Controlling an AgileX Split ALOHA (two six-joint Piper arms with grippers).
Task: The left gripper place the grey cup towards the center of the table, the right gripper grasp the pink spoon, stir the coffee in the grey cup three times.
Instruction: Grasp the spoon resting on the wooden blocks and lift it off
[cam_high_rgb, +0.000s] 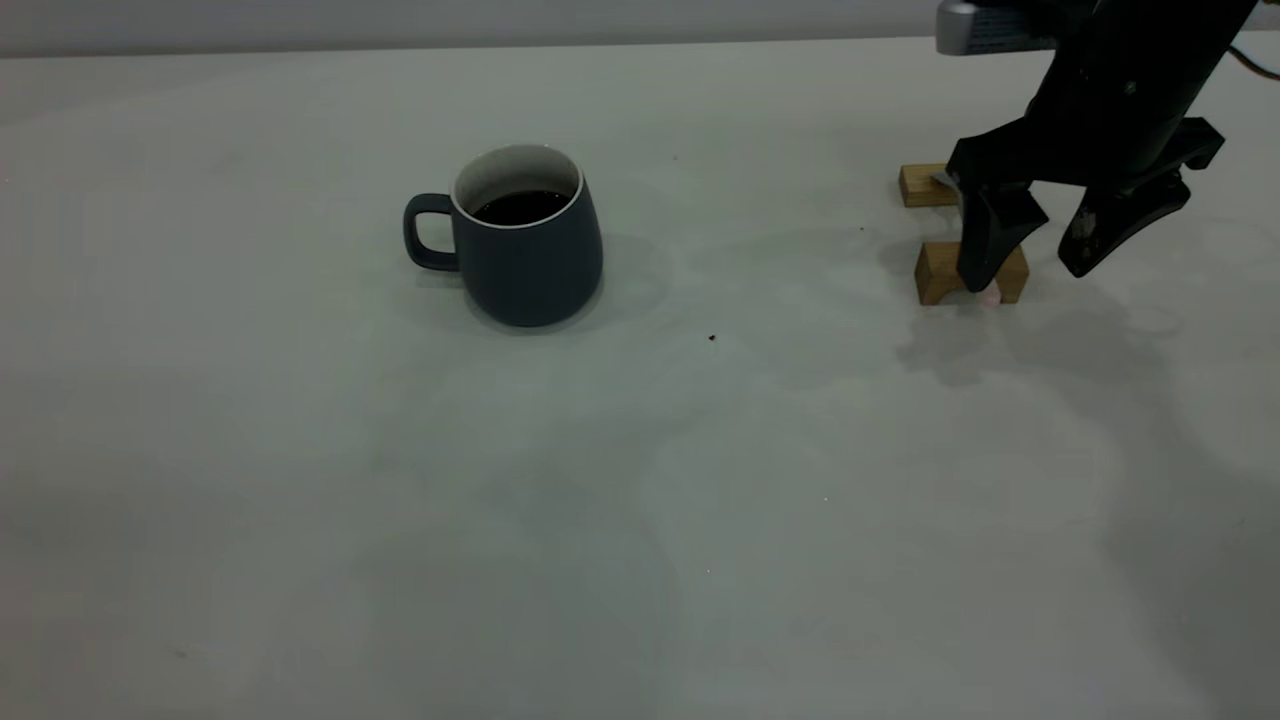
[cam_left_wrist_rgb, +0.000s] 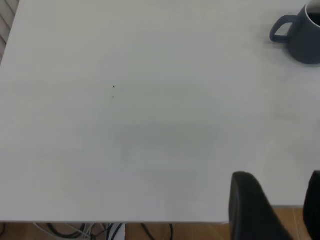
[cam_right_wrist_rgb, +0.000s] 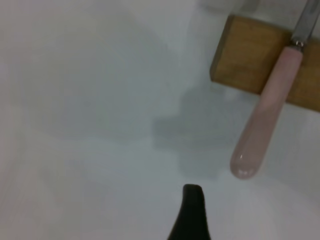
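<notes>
Exterior view: the grey cup (cam_high_rgb: 525, 250) stands upright on the table (cam_high_rgb: 640, 520), left of the middle, its loop handle pointing to the view's left. The coffee (cam_high_rgb: 520, 206) shows as a dark surface well below the white rim. No brand, label or writing can be read on the cup or anywhere else.

At the far right, the right gripper (cam_high_rgb: 1040, 265) hangs just above the table with its two pointed fingers spread wide and nothing between them. One finger comes down in front of the near wooden block (cam_high_rgb: 940, 272); the other is to the right, over bare table. A second wooden block (cam_high_rgb: 922, 185) sits farther back, partly behind the gripper. A small bit of pink, the end of the pink spoon (cam_high_rgb: 988, 297), peeks out at the base of the near block, by the fingertip.

From the right wrist, the pink spoon (cam_right_wrist_rgb: 265, 115) lies across a wooden block (cam_right_wrist_rgb: 250, 57), its metal neck beyond the block and its rounded handle end overhanging above the table.

From the left wrist, the left gripper (cam_left_wrist_rgb: 280, 210) is held back near the table's edge, well apart from the cup (cam_left_wrist_rgb: 302, 35), fingers parted and empty.
</notes>
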